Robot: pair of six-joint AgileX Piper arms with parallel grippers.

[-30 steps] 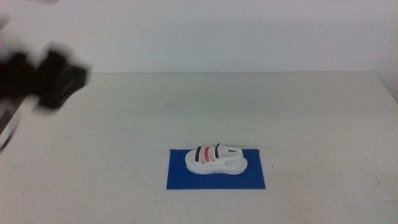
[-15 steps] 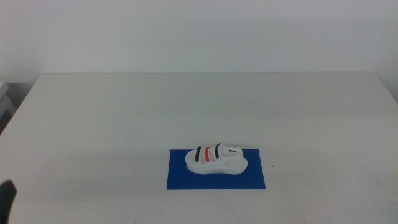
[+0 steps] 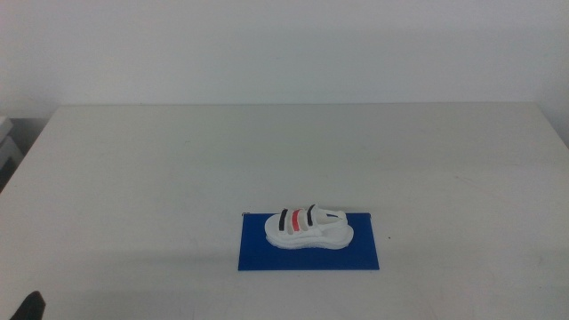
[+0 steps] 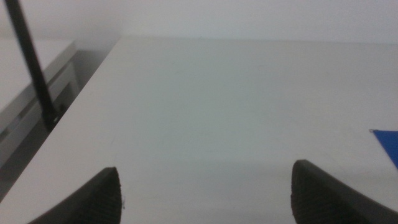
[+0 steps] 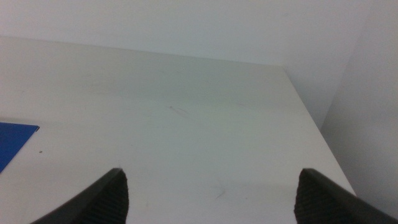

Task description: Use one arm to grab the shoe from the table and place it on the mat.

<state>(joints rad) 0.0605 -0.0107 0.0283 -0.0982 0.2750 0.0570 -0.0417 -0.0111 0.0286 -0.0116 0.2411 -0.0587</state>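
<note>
Shoe (image 3: 308, 228) sits on the mat (image 3: 258, 253), sole down, lying lengthwise along the mat, straps up (black, grey, red visible). It sits toward the mat's far long edge; a blue strip shows in front of it and at both short ends. Nothing touches the shoe.

Mat lies flat on the table (image 3: 178, 160), toward the near edge, slightly right of centre in the middle view. Only a blue corner of it shows in each wrist view: (image 4: 388, 144) and (image 5: 13, 140).

Left gripper (image 4: 205, 190): jaws spread wide, nothing between them, just bare tabletop. It sits low by the table's near-left corner, well apart from the mat. A small dark bit (image 3: 31, 305) at the bottom-left corner of the middle view is probably part of that arm; too little shows to be sure. A thin black cable (image 4: 34, 68) crosses the left wrist view beside the table edge.

Right gripper (image 5: 208, 193): jaws also spread wide, empty, over bare table on the right side, near the table's right edge. It is well apart from the mat and out of the middle view.

Neither gripper is near the shoe. A few faint scuff marks (image 5: 180, 111) show on the tabletop in the right wrist view.
</note>
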